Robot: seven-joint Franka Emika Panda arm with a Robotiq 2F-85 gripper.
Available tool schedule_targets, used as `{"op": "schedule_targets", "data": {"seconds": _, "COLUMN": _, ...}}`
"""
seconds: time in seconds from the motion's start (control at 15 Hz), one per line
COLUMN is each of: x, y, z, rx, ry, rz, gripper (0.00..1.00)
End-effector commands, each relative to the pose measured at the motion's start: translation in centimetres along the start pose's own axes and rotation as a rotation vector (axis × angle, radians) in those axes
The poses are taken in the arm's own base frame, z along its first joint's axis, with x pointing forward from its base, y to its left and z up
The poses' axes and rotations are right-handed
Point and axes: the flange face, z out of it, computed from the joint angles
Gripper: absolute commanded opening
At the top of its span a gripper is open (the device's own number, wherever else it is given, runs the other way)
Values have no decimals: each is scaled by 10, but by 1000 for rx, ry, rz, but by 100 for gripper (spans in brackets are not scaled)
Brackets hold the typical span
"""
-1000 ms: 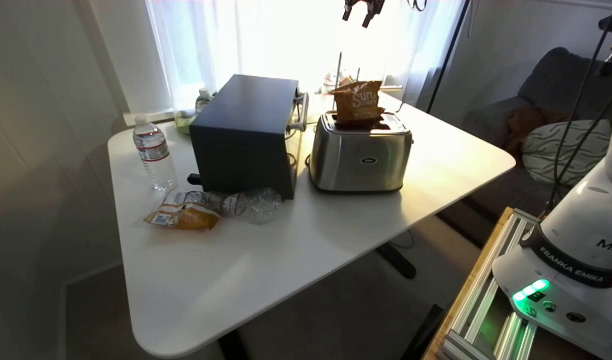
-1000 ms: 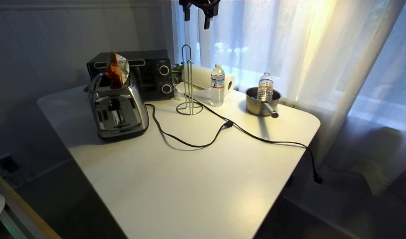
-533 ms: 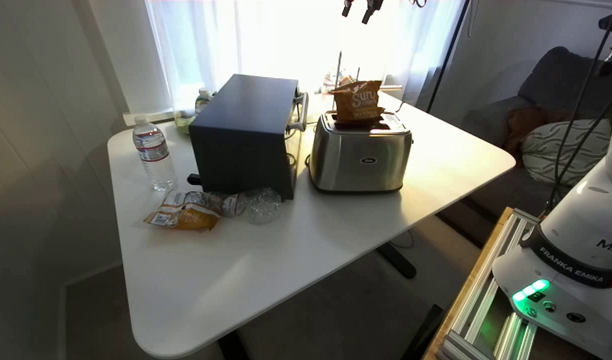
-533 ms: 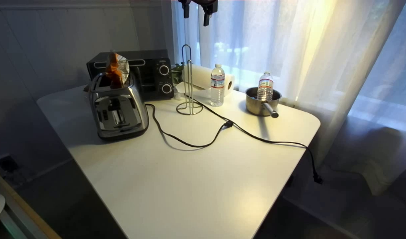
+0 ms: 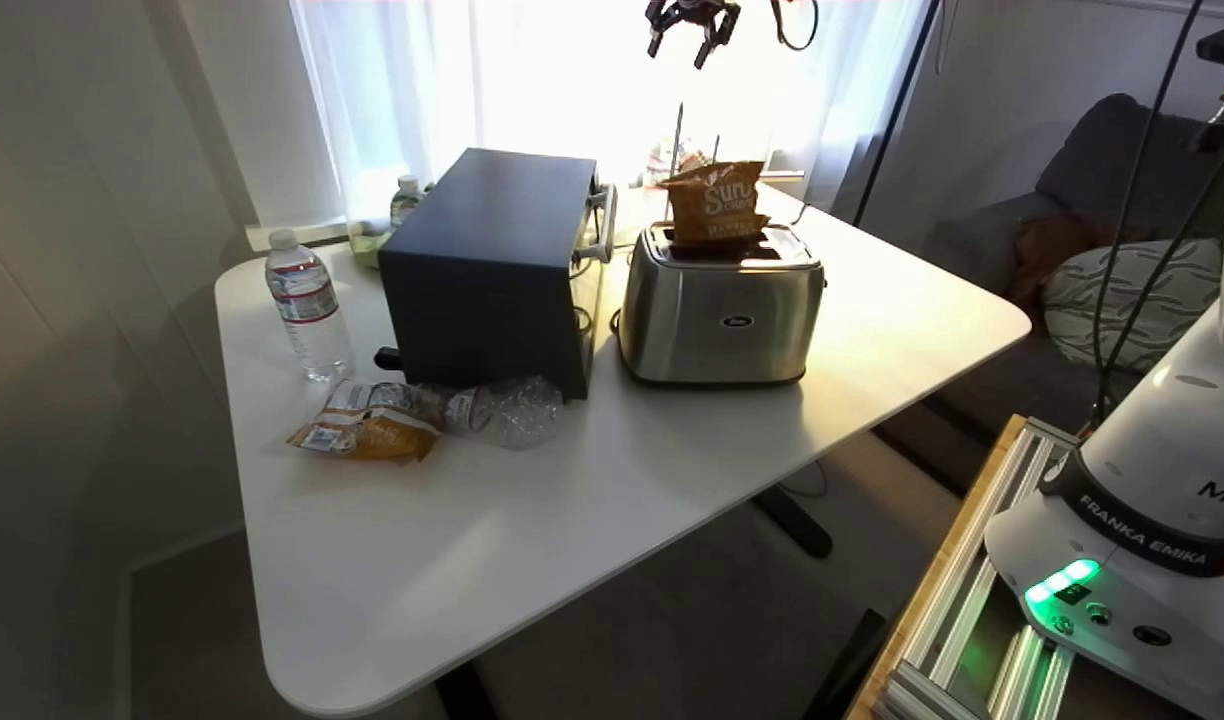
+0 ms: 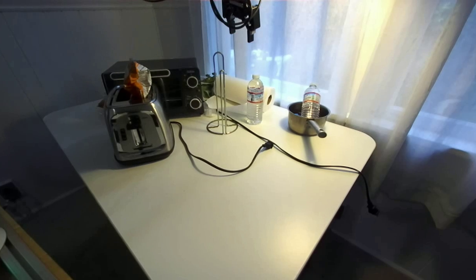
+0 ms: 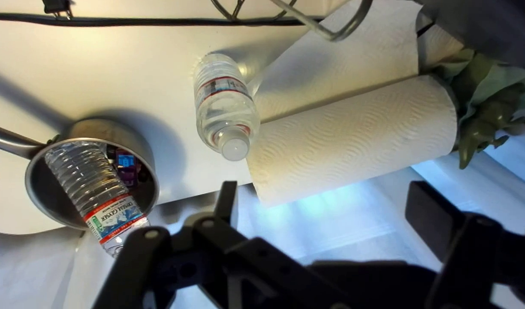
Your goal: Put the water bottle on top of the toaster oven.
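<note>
A tall clear water bottle [image 6: 255,102] with a white cap and pale label band stands upright on the table beside a paper towel roll. It also shows in the wrist view [image 7: 224,109], above and left of the fingers. A similar bottle [image 5: 308,308] stands behind the oven. The dark toaster oven [image 5: 477,315] has a flat bare top; its knobbed front [image 6: 192,93] shows in an exterior view. My gripper [image 5: 677,55] is high above the table, also seen in an exterior view [image 6: 241,35]. In the wrist view the fingers [image 7: 322,189] are wide apart with nothing between them.
A wire holder [image 6: 222,101] stands by the bottle, with the paper towel roll [image 7: 357,137] lying behind it. A pot [image 6: 300,126] holds another bottle [image 6: 311,102]. A silver toaster [image 5: 722,320] holds a chip bag [image 5: 717,203]. Black cords [image 6: 300,161] cross the table.
Over the last half second my gripper has dropped a little and turned, shifting left in an exterior view and slightly right in an exterior view. The bottles and oven have not moved.
</note>
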Motion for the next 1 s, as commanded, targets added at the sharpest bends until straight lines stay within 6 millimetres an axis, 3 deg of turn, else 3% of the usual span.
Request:
{"op": "schedule_targets", "data": {"seconds": 0.0, "x": 9, "y": -8, "z": 24, "rx": -88, "ry": 37, "rz": 42, "gripper": 100}}
{"op": "schedule_targets", "data": {"seconds": 0.33, "x": 14, "y": 1, "z": 56, "rx": -240, "ry": 7, "rz": 31, "gripper": 100}}
{"op": "schedule_targets", "data": {"seconds": 0.73, "x": 17, "y": -1, "z": 96, "rx": -268, "ry": -49, "rz": -25, "gripper": 100}}
{"op": "schedule_targets", "data": {"seconds": 0.93, "x": 19, "y": -1, "z": 107, "rx": -270, "ry": -65, "rz": -33, "gripper": 100}}
